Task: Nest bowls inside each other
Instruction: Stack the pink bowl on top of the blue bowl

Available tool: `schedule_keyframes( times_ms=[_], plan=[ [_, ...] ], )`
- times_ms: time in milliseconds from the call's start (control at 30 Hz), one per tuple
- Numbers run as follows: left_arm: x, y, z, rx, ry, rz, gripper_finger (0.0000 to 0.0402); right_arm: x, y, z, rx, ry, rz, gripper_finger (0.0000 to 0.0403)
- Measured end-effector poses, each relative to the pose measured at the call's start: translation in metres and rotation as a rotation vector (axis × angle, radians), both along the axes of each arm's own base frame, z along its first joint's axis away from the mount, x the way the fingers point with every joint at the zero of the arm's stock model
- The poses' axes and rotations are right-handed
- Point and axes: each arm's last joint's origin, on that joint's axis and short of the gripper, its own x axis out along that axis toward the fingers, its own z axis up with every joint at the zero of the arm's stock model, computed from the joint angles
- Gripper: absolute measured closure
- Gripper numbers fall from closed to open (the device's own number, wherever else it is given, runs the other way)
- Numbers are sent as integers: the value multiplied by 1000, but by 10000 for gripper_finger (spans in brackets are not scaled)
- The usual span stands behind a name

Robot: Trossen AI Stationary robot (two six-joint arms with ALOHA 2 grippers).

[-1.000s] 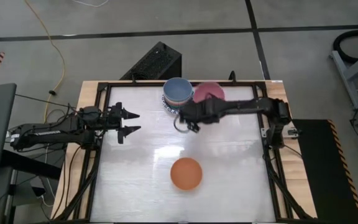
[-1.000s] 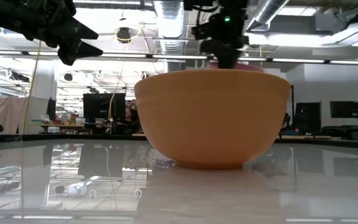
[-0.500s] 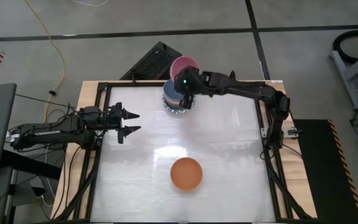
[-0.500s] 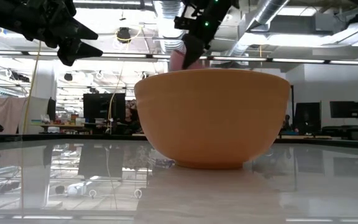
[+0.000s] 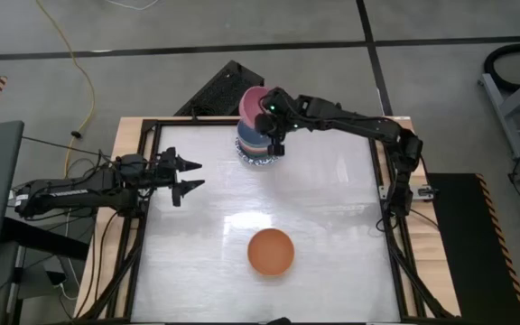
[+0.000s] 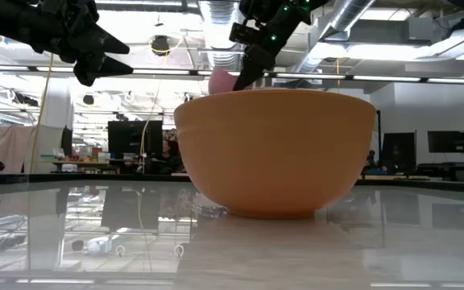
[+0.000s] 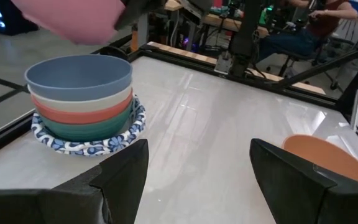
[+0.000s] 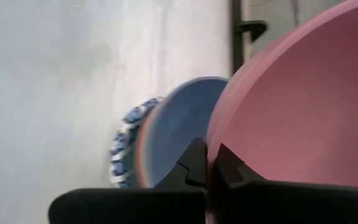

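Observation:
A pink bowl (image 5: 253, 97) hangs tilted over the far side of a stack of bowls (image 5: 258, 146), with my right gripper (image 8: 210, 167) shut on it. The stack (image 7: 82, 93) has a blue bowl on top, then cream, red and teal, and a white bowl with a blue-patterned rim resting on the table. An orange bowl (image 5: 270, 251) stands alone on its base near the table's front middle. My left gripper (image 5: 195, 176) is open at the table's left side and holds nothing. My right gripper pinches the pink bowl's rim (image 8: 211, 149), one finger on each side of the wall. The fingers slant down from the table's right side. The bowl (image 7: 73, 18) is lifted clear and tipped, just above the blue top bowl.
A black frame (image 5: 152, 126) runs around the white tabletop. Bare tabletop lies between the stack and the orange bowl (image 7: 325, 155) and to the right of both. The room behind holds desks and a seated person (image 7: 316, 25).
My right gripper has carried the pink bowl up from the table beside the stack's right side and toward the table's left, over the stack. The wrist has rolled and the bowl now hangs tipped instead of level.

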Motion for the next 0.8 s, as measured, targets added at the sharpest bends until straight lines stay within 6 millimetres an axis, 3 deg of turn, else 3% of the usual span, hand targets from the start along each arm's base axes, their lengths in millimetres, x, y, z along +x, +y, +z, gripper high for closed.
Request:
schedule_keyframes(
  times_ms=[233,500,800],
  plan=[
    [0,0,0,0,0,0,131,-4,2,-16,75,63,78,396],
    [0,0,0,1,0,0,131,-5,2,-18,87,81,76,396],
    [-1,0,-4,-33,35,-1,131,9,-4,-55,155,190,65,393]
  ],
)
